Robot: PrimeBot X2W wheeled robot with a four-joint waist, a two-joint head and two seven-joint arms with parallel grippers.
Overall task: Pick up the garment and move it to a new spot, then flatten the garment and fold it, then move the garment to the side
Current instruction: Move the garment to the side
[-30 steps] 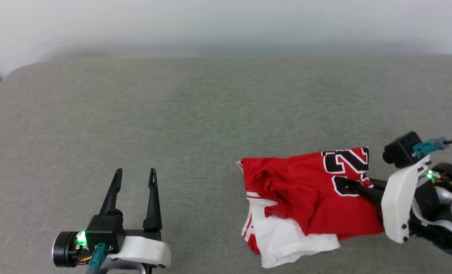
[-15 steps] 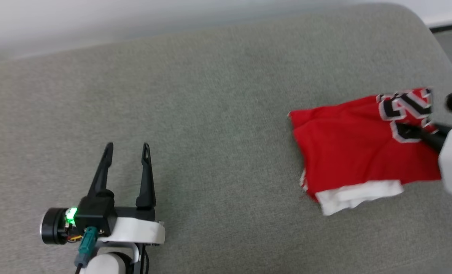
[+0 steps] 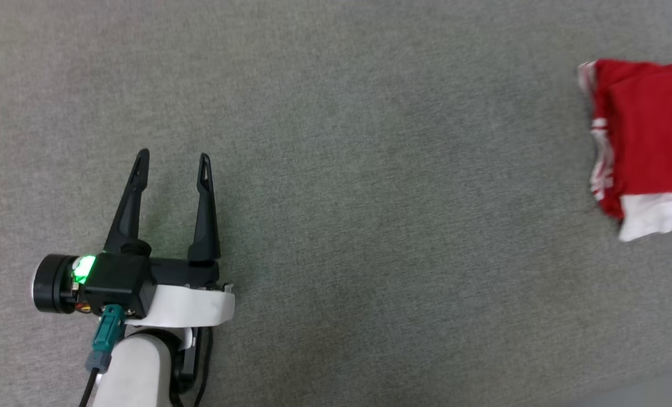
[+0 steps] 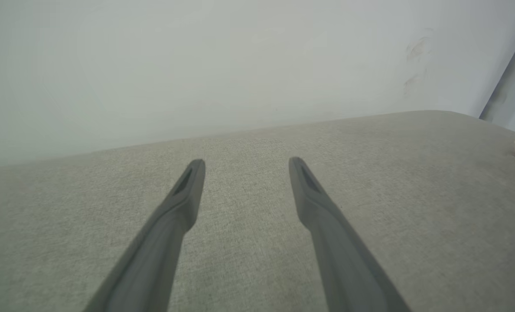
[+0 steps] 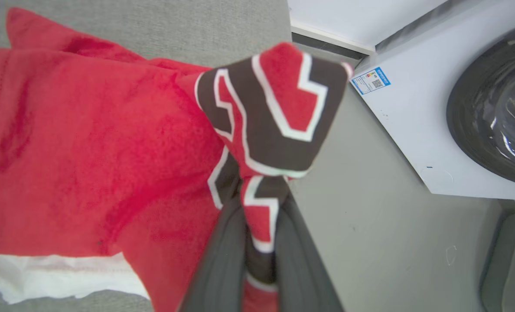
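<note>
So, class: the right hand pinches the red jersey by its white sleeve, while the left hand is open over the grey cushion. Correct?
No. The right wrist view shows the right hand pinching the red jersey by its black, white-outlined print, not its white sleeve. The left hand is open over the grey cushion.

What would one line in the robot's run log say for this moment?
left gripper: open, empty, above grey cushion | right gripper: shut on garment, printed corner | garment: folded, mostly lying on cushion
</note>
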